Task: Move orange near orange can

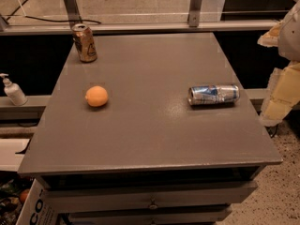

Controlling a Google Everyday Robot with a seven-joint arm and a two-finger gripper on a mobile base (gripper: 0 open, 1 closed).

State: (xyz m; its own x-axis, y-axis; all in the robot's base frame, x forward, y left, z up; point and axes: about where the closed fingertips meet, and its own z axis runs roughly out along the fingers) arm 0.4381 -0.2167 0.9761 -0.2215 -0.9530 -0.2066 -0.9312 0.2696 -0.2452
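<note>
The orange [96, 96] is a small round fruit lying on the left part of the grey tabletop [154, 125]. The orange can [85, 42] stands upright at the table's far left corner, a short way behind the orange and apart from it. My gripper [282, 86] shows as pale yellow and white parts at the right edge of the view, beyond the table's right side. It is far from the orange and touches nothing on the table.
A silver-and-blue can [213, 94] lies on its side on the right part of the table. A white pump bottle [13, 91] stands on a ledge to the left. Drawers [150, 198] sit under the table's front edge. A railing [140, 27] runs behind it.
</note>
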